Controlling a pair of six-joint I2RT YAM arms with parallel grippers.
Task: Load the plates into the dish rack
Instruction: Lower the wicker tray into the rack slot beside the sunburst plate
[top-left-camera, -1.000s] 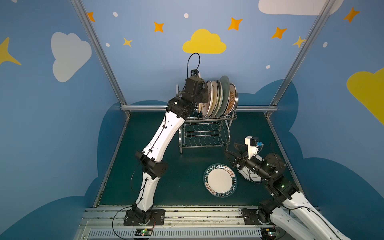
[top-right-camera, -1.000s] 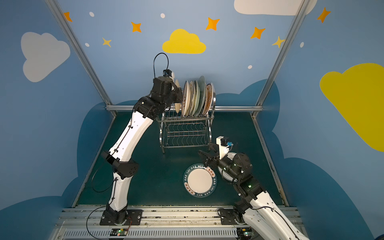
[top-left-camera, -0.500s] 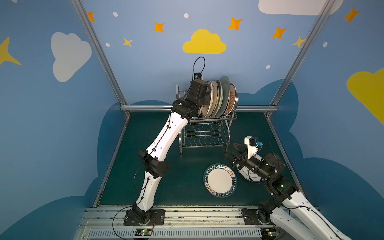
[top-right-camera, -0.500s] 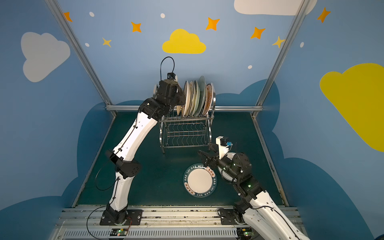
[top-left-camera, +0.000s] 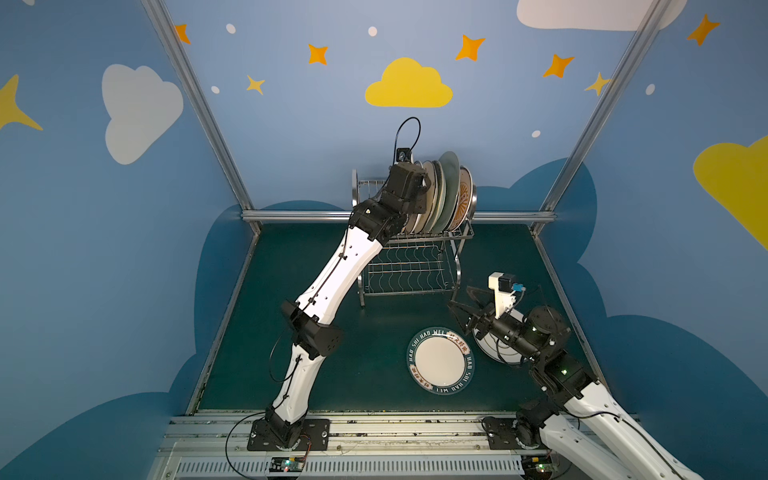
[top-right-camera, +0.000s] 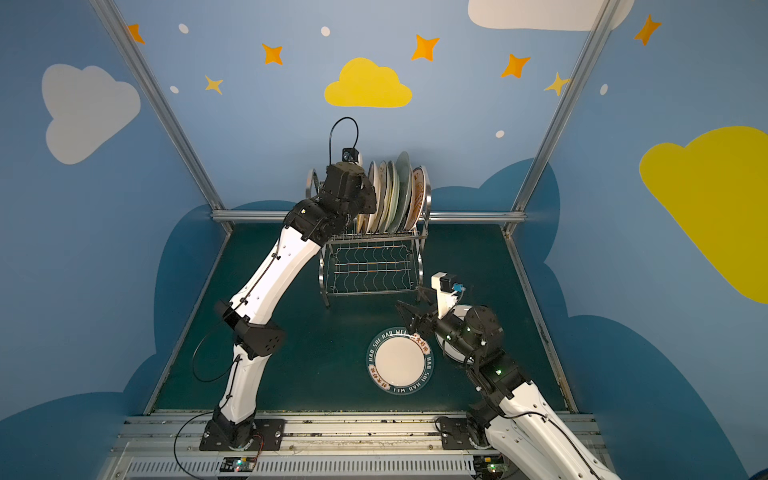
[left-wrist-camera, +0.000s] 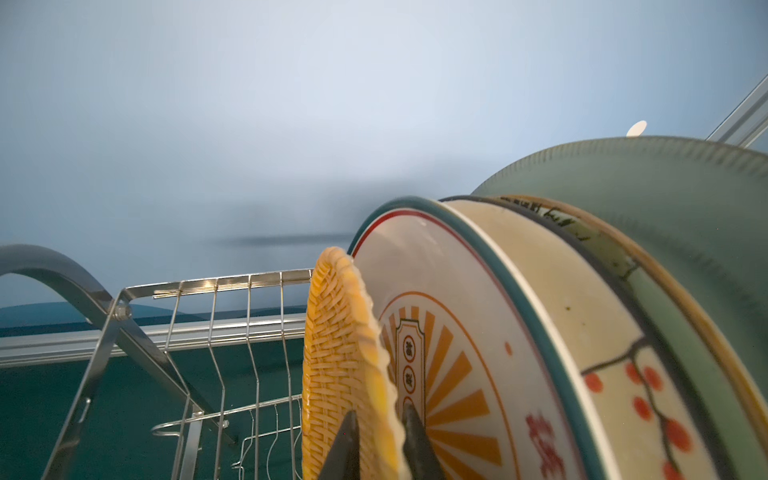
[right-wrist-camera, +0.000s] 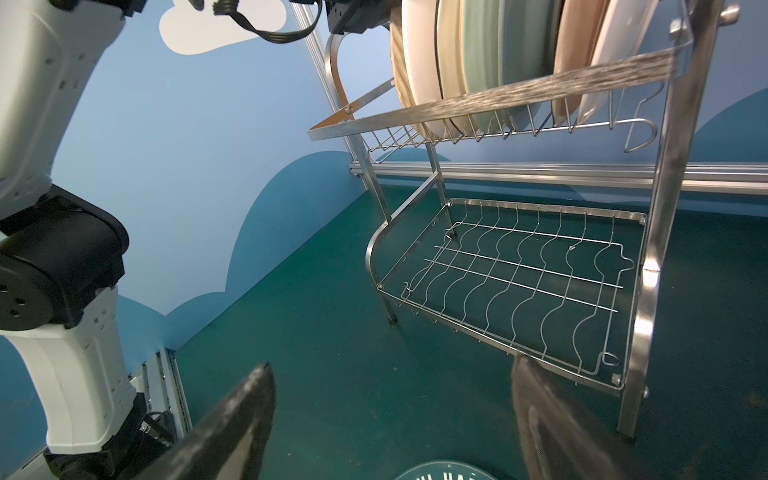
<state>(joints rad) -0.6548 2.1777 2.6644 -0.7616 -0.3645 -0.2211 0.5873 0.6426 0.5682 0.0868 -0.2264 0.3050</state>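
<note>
The steel dish rack (top-left-camera: 407, 270) (top-right-camera: 374, 270) stands at the back, with several plates (top-left-camera: 446, 195) (top-right-camera: 399, 195) upright in its upper tier. In the left wrist view my left gripper (left-wrist-camera: 380, 409) straddles the rim of the orange woven plate (left-wrist-camera: 336, 357), which stands beside the sunburst plate (left-wrist-camera: 457, 353); I cannot tell whether the fingers still press on it. A teal lettered plate (top-left-camera: 440, 359) (top-right-camera: 400, 360) lies flat on the mat. My right gripper (top-left-camera: 459, 296) (right-wrist-camera: 392, 363) hovers open and empty, low between that plate and the rack. Another plate (top-left-camera: 494, 353) lies partly under the right arm.
The rack's lower wavy-wire shelf (right-wrist-camera: 519, 266) holds nothing. To the left of the woven plate, several upper-tier slots (left-wrist-camera: 216, 286) stand free. An aluminium rail (top-left-camera: 399, 215) runs behind the rack. The left arm's elbow (top-left-camera: 316, 332) hangs over the mat's left half.
The left arm has swung right and brought the woven plate in against the racked plates. Its jaws have eased apart slightly. The right arm has not moved.
</note>
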